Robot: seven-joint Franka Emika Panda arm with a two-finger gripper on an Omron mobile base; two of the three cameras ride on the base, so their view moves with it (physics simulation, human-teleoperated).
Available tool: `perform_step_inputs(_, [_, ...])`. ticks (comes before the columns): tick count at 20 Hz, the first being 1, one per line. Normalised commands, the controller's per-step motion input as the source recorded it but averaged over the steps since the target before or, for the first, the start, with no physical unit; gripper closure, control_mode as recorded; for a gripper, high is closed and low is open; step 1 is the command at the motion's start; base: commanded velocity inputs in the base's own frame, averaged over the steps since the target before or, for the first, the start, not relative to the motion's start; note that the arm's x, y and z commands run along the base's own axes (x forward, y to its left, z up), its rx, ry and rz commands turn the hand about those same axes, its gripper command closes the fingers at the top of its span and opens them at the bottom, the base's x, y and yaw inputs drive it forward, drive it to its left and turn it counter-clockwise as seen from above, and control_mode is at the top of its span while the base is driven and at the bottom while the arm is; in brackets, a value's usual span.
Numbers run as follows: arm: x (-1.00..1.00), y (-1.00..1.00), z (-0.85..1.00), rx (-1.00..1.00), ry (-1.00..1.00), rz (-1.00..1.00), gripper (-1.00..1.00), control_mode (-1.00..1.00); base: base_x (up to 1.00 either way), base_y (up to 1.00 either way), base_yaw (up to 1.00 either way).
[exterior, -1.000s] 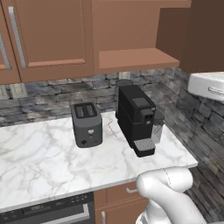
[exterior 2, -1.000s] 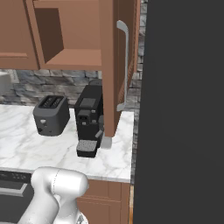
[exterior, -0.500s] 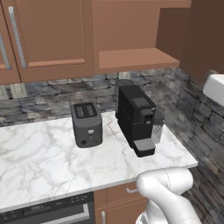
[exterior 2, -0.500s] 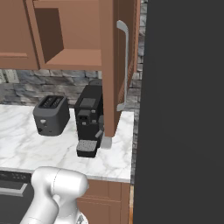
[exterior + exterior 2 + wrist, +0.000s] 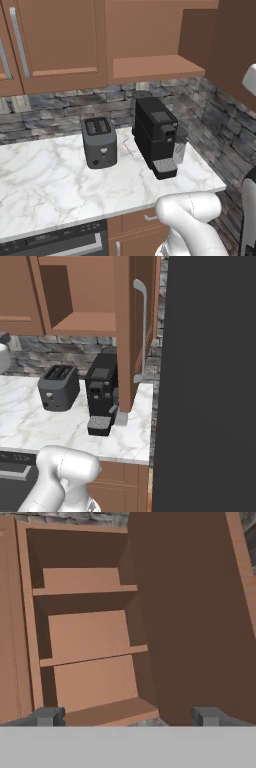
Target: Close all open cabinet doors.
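Gaping jaws before open cabinet door [image 5: 200,612]

Shifted right and upward in the left base view: white piece of the arm [image 5: 250,79], over 2 steps. Was a broad pale block below the open cabinet door [image 5: 231,45], well inside the picture. Then narrower, closer to the right border. Now cut down to a small sliver against that border, higher than before, overlapping the door's lower part. Cannot tell which part of the arm from so little showing.
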Motion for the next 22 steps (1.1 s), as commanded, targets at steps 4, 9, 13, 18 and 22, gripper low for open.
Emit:
perform_step_inputs(4, [-0.17, -0.38, 0.00, 0.08, 0.00, -0.24, -1.00, -1.00, 0.00, 0.00, 0.00])
perform_step_inputs(9, [-0.06, -0.28, 0.00, 0.05, 0.00, -0.21, -1.00, -1.00, 0.00, 0.00, 0.00])
perform_step_inputs(13, [0.00, -0.30, 0.00, 0.03, 0.00, -0.12, -1.00, -1.00, 0.00, 0.00, 0.00])
perform_step_inputs(18, [0.05, -0.41, 0.00, 0.01, 0.00, -0.02, -1.00, -1.00, 0.00, 0.00, 0.00])
perform_step_inputs(22, [0.05, -0.40, -0.02, 0.00, -0.01, 0.00, -1.00, -1.00, 0.00, 0.00, 0.00])
